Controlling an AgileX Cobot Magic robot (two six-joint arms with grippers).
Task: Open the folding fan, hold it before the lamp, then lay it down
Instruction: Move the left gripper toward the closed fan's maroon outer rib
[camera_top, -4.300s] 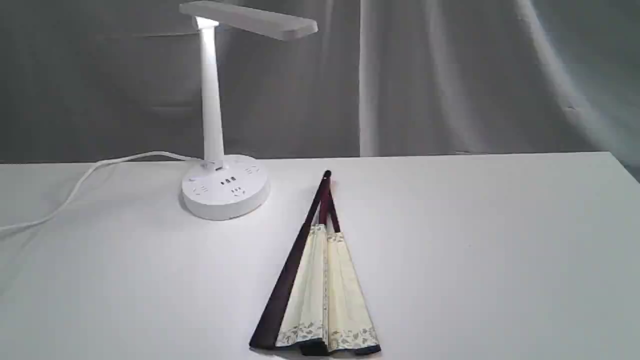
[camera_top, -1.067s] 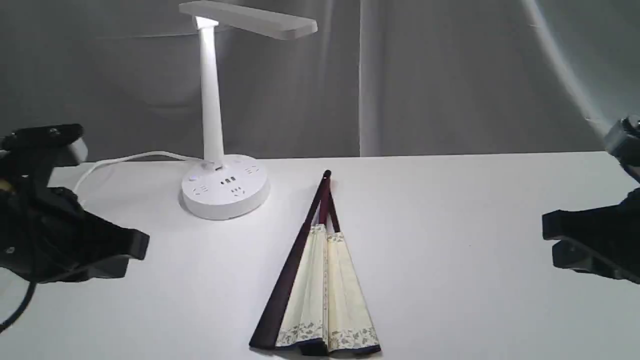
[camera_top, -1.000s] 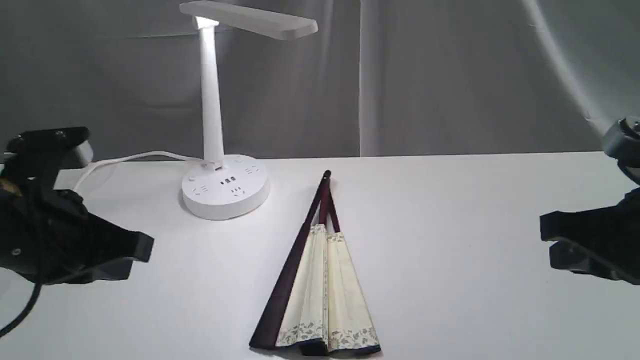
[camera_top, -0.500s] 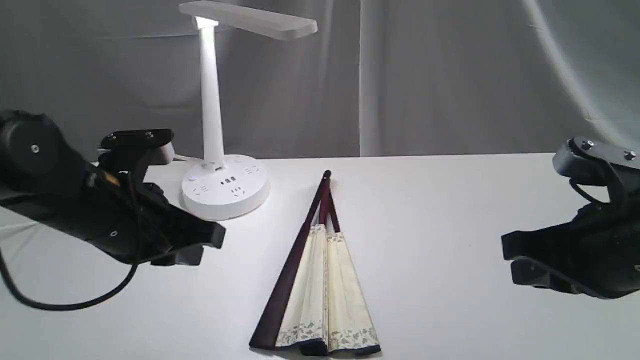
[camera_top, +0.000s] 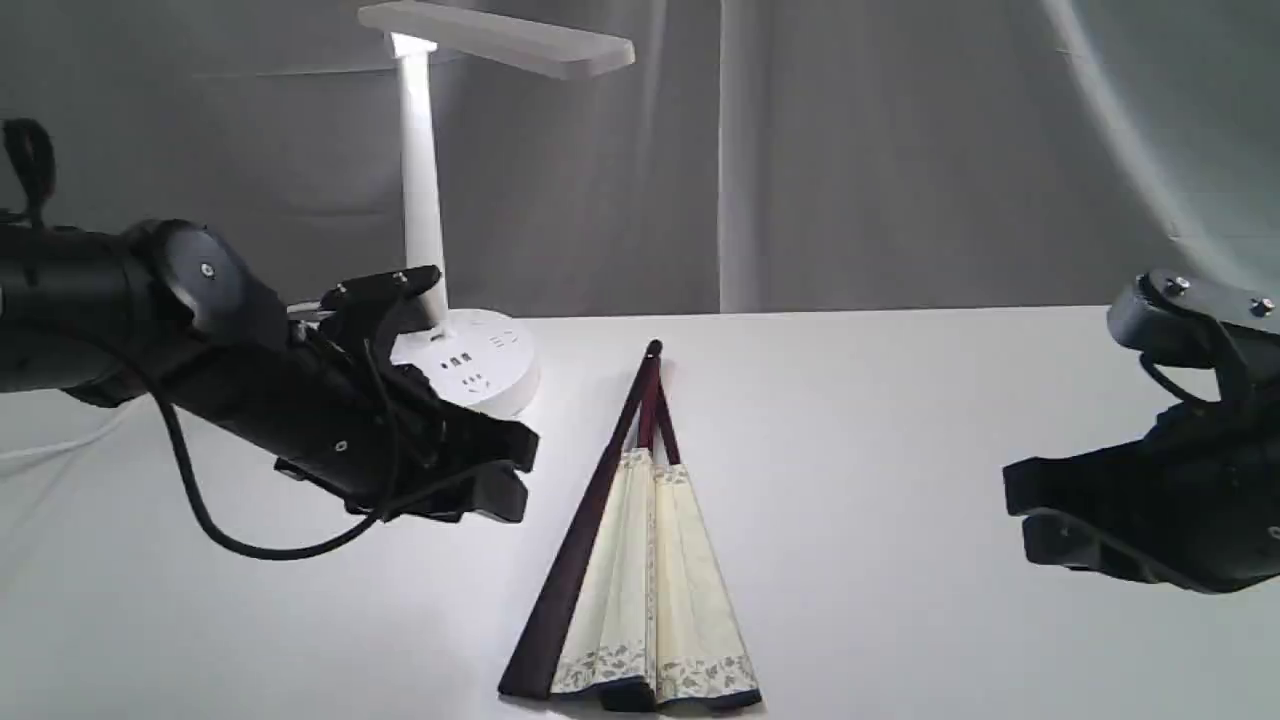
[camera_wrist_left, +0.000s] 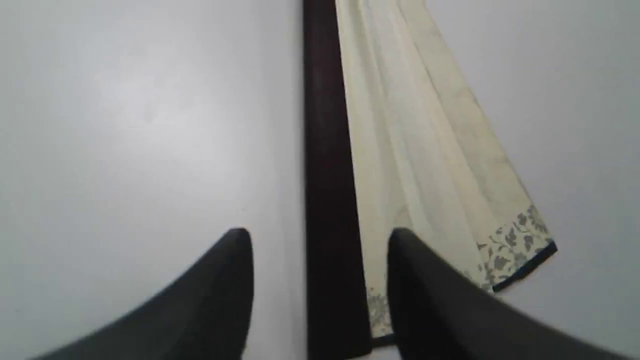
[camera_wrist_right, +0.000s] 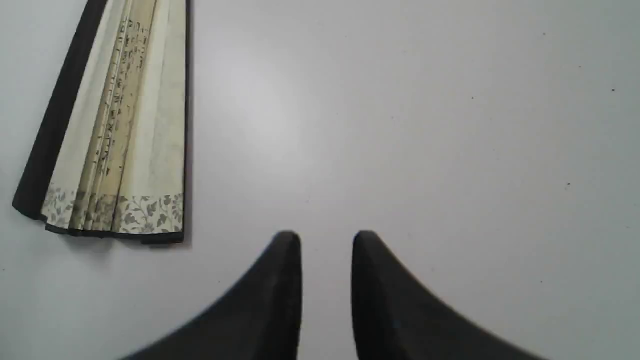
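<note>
Both tools hang over the bench. The left tool is well above the bench and released, and its wrist view shows the jaws wide apart, astride the fan's dark left guard near the wide end without touching it. The right tool is well off to the side, with its jaws only narrowly parted and grasping nothing.

The lamp stands at the back left, its base partly hidden behind the left arm. The fan lies flat on the bench in the near middle, a little way open, with its wide end towards the camera and its pivot pointing to the back, not far from the lamp's base.

The fan is probably light for its size. The guards look like stiff wood with a smooth finish, so they should bear a firm pinch but may slide between hard fingers. The cream leaf is thin pleated paper and would likely crease or tear if squeezed or dragged.

The guards are therefore the places to hold. The left tool would take the left guard across its width, and the right tool would take the far guard, so the two can be swung apart about the pivot. Because the fan lies flat, getting a finger under a guard's edge may be the awkward part.
</note>
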